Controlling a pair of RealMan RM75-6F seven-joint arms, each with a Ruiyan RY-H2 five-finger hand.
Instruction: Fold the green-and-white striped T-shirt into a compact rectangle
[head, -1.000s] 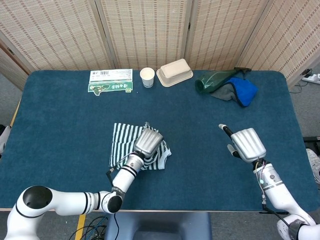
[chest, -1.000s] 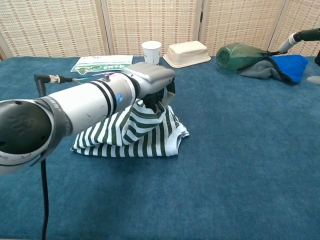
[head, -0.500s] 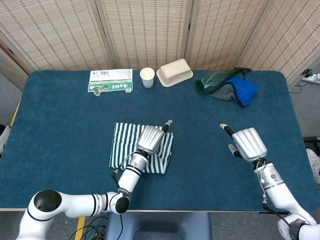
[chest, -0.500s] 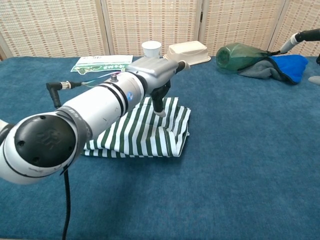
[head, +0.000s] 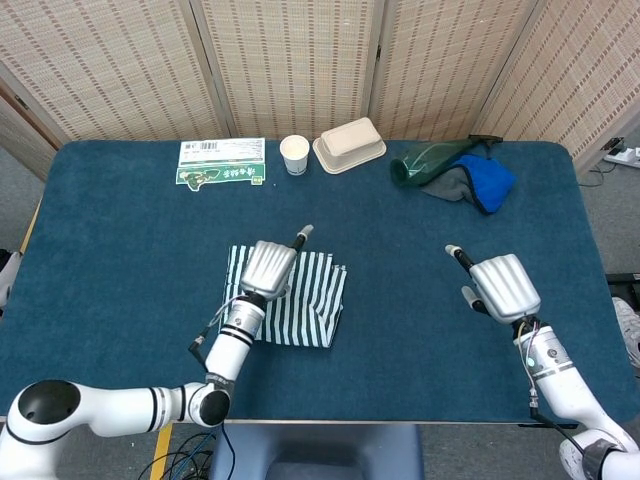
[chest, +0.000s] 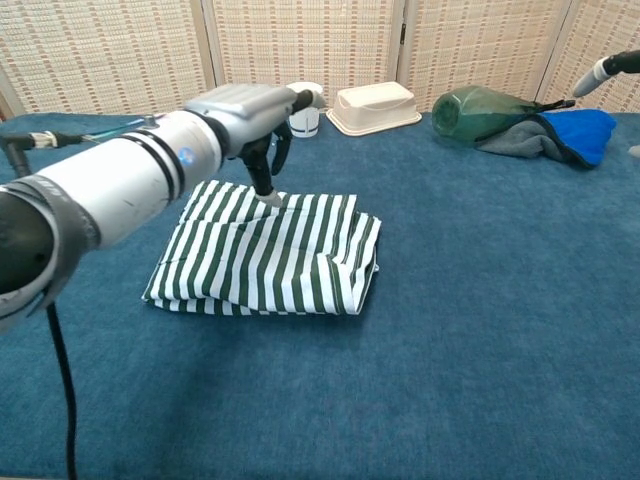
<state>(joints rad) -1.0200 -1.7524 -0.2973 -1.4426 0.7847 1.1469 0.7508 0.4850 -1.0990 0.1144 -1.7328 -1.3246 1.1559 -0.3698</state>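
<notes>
- Green-and-white package (head: 221, 162): lies flat at the far left of the blue table (head: 120, 250).
- Left hand (head: 268, 266): positioned over the far left part of the shirt; fingers apart, one extended toward the far right, holding nothing. In the chest view a downward-pointing fingertip (chest: 268, 196) hovers above the cloth.
- Striped T-shirt (head: 305, 312): lies folded into a rough rectangle at the table's near centre-left; its right edge is bunched and uneven.
- Paper cup (head: 294, 154): stands upright at the far edge, just left of the beige lidded container (head: 349, 144).
- Green bottle (head: 430, 160): lies on its side at the far right, against a grey-and-blue cloth (head: 480, 182).
- Right hand (head: 497, 286): hovers at the near right, well apart from the shirt; one finger extended, holding nothing.
</notes>
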